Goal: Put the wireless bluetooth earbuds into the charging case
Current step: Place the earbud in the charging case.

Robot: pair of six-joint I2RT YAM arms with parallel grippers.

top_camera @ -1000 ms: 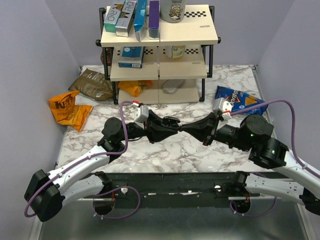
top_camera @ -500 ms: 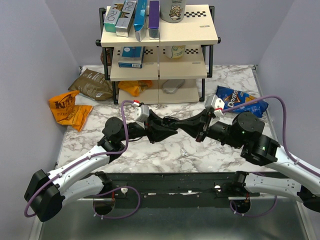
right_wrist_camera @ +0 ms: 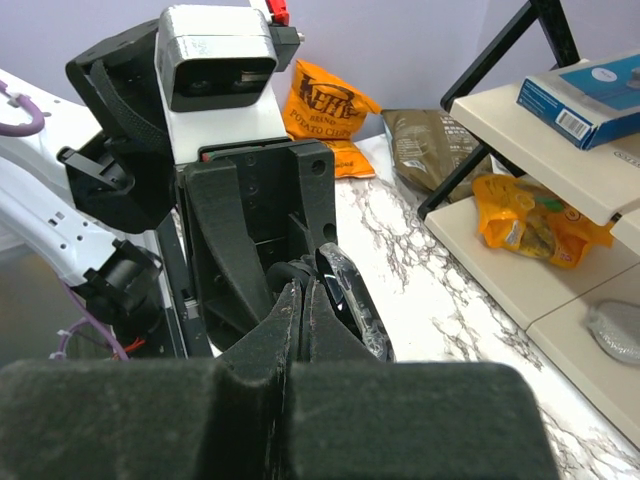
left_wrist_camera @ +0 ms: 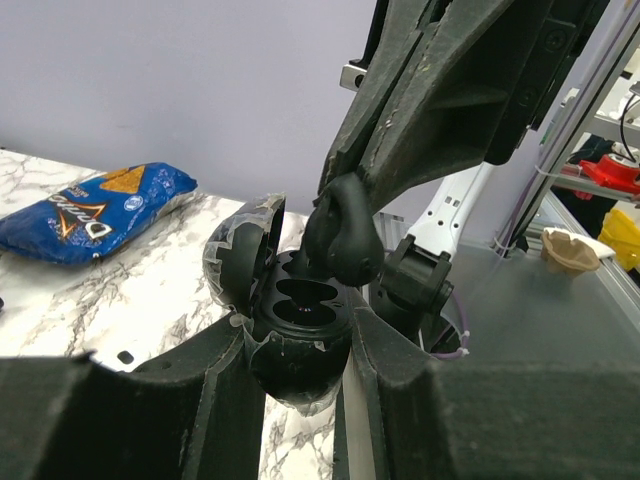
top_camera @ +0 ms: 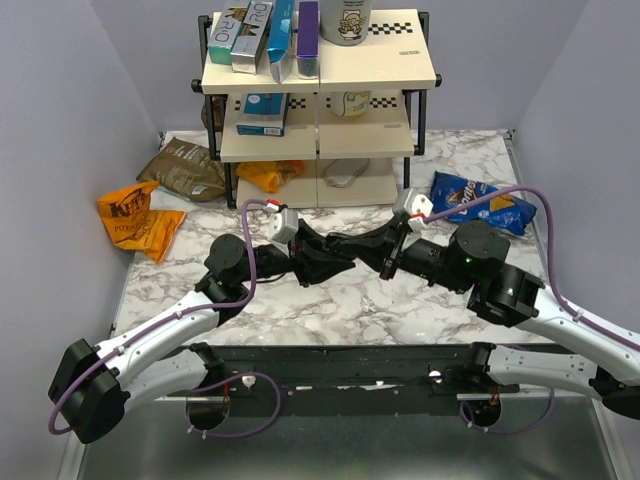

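Observation:
My left gripper (top_camera: 330,255) is shut on the charging case (left_wrist_camera: 296,355), a glossy black oval held above the marble table with its lid (left_wrist_camera: 243,255) swung open to the left. Two dark wells show inside it. My right gripper (top_camera: 356,244) meets it from the right, shut on one black earbud (left_wrist_camera: 341,238) at its tips, right over the far well and touching the case's rim. In the right wrist view the shut fingertips (right_wrist_camera: 300,300) sit against the open lid (right_wrist_camera: 352,300) and hide the bud. The other earbud is not visible.
A blue Doritos bag (top_camera: 480,200) lies behind the right arm. A tiered shelf rack (top_camera: 320,110) with boxes stands at the back. An orange chip bag (top_camera: 135,215) and a brown bag (top_camera: 185,165) lie at the back left.

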